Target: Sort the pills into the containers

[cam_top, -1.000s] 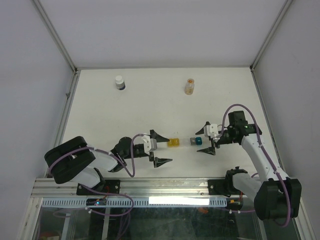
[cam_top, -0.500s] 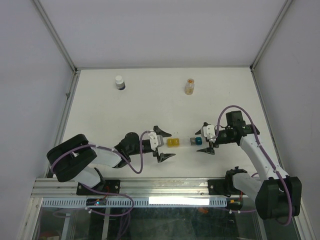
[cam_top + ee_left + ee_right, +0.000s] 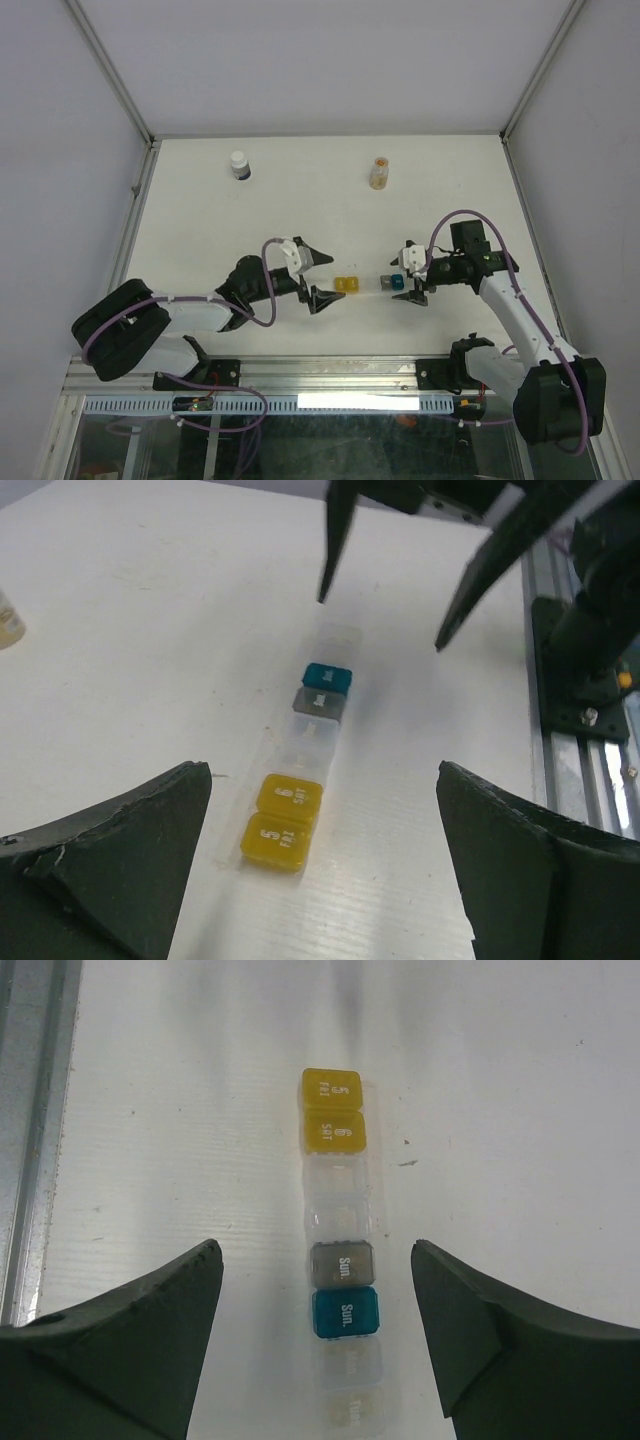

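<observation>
A pill-box strip lies on the white table between my grippers. Its yellow compartments (image 3: 347,286) (image 3: 283,820) (image 3: 333,1110) have closed lids marked FRI and SAT. A clear section joins them to a grey lid (image 3: 342,1260) and the teal compartment (image 3: 397,283) (image 3: 327,676) (image 3: 346,1312), both marked Sun. My left gripper (image 3: 321,277) (image 3: 322,772) is open and empty, just left of the yellow end. My right gripper (image 3: 412,273) (image 3: 315,1247) is open and empty, straddling the teal end without touching it. No loose pills show.
A white bottle with a dark band (image 3: 239,165) and a small amber vial (image 3: 378,173) stand upright at the back of the table. The metal rail (image 3: 330,372) runs along the near edge. Grey walls close in the left, back and right sides.
My left gripper has swung a little toward the back and its arm has stretched out lower. My right gripper has stayed over the teal end. The pill-box strip has not moved.
</observation>
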Robot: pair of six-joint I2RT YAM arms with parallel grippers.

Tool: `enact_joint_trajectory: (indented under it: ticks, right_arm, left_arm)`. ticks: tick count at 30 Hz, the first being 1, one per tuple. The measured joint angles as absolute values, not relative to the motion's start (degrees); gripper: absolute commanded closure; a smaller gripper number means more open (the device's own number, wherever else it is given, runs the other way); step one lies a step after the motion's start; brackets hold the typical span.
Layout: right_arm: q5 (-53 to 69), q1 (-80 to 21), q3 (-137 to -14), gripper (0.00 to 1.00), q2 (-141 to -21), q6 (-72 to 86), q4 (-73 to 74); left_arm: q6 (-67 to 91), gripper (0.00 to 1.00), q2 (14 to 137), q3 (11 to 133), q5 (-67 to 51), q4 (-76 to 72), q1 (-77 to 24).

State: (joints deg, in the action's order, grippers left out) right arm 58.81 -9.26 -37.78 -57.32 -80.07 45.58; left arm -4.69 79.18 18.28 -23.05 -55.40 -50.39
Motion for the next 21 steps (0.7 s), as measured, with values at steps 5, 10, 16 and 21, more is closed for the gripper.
enact_joint_trajectory:
  ticks: [5, 10, 16, 21]
  right_arm:
    - [58.46, -9.26, -37.78, 0.21, -57.01, -76.75, 44.23]
    - [58.39, -9.26, -37.78, 0.21, -56.38, -73.89, 43.2]
    - [58.43, -9.26, -37.82, 0.21, -55.79, -69.91, 41.98]
    - [58.5, -8.71, -38.37, 0.21, -55.79, -64.45, 40.25]
  left_arm:
    - [10.98, 0.01, 73.43, 18.81, -24.6, -54.39, -42.89]
    - [24.88, 0.01, 66.02, 29.15, -23.44, -43.57, -42.7]
    - [33.54, 0.01, 60.14, 37.67, -19.4, -36.62, -42.7]
    - [32.05, 0.01, 59.16, 38.0, -16.49, -31.29, -42.72]
